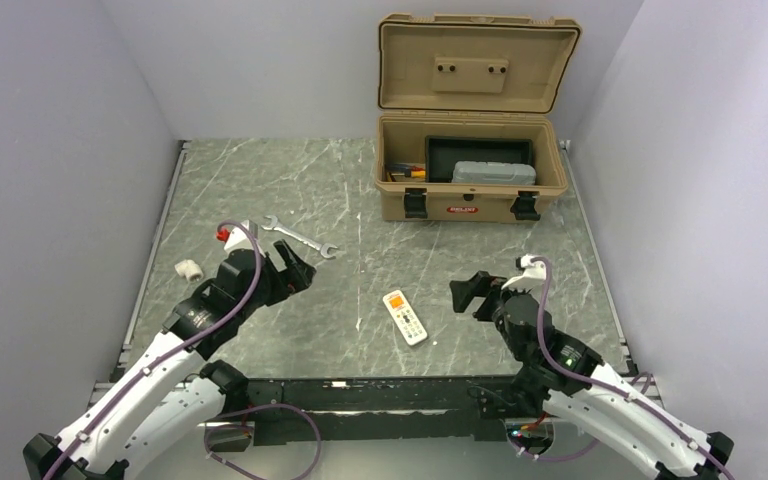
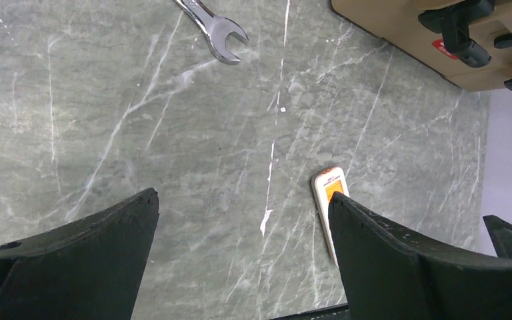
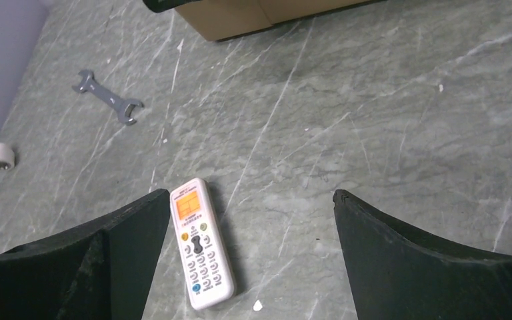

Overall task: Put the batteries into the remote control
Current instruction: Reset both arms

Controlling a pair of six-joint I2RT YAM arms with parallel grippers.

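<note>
The remote control (image 1: pixel 405 316) lies face up on the table between the two arms, with its orange screen at the far end. It also shows in the right wrist view (image 3: pixel 200 243), and partly behind a finger in the left wrist view (image 2: pixel 327 190). My left gripper (image 1: pixel 295 270) is open and empty, hovering to the left of the remote (image 2: pixel 241 200). My right gripper (image 1: pixel 470 293) is open and empty, hovering to the right of the remote (image 3: pixel 251 195). No batteries are in view.
An open tan toolbox (image 1: pixel 470 190) holding a tray and a grey case stands at the back. A silver wrench (image 1: pixel 300 237) lies beyond the left gripper. A small white plastic fitting (image 1: pixel 188 269) sits at the left.
</note>
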